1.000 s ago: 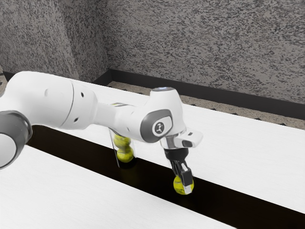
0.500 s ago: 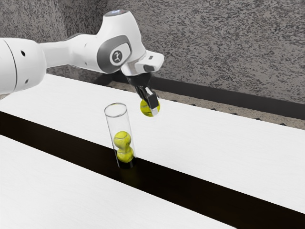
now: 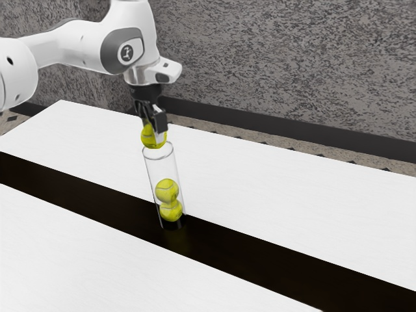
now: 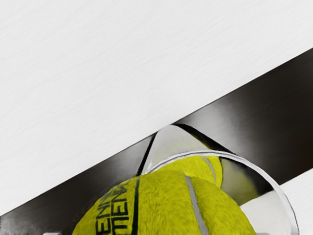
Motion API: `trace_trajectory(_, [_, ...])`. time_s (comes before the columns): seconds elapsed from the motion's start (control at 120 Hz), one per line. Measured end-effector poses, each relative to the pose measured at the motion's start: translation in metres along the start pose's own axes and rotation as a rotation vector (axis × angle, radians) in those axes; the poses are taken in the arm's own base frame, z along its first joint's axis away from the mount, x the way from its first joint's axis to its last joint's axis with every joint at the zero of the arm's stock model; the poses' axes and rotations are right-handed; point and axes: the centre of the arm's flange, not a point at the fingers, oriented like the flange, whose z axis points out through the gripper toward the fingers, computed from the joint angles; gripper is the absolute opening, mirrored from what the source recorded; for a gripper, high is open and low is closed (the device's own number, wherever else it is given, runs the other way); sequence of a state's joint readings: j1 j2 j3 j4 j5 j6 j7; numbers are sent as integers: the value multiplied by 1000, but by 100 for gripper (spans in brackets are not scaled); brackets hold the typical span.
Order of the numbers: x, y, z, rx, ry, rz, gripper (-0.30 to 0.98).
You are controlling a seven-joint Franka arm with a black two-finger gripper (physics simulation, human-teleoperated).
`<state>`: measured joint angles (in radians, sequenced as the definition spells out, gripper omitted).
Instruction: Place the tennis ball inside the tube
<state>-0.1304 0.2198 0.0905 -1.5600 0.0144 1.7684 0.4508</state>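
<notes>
The hand (image 3: 156, 132) is clamped on the tennis ball (image 3: 149, 139), a finger on either side, and holds it just above the open top of the tube (image 3: 162, 168). The exterior view gives two stacked balls (image 3: 167, 190) inside the tube, low down, and the tube's base on the dark band (image 3: 260, 252). The wrist view brings out black lettering on the held ball, which partly covers the tube's rim

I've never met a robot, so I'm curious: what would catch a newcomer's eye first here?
Probably the bright yellow tennis ball, held in the black pincer close above the rim of a clear tube. Inside the tube, two more yellow balls sit stacked. Next comes the dark strip across the white table, where the tube stands.
</notes>
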Motion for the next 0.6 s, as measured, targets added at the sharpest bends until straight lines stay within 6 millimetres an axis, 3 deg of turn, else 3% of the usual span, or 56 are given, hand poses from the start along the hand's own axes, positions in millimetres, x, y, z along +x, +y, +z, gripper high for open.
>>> trace_trajectory(0.2, [-2, 4, -1, 1, -25, 14, 61])
trace_trajectory(0.383, [-4, 18, -52, 25, 33, 40, 65])
trace_trajectory(0.6, [0, 41, -62, 46, 12, 88, 67])
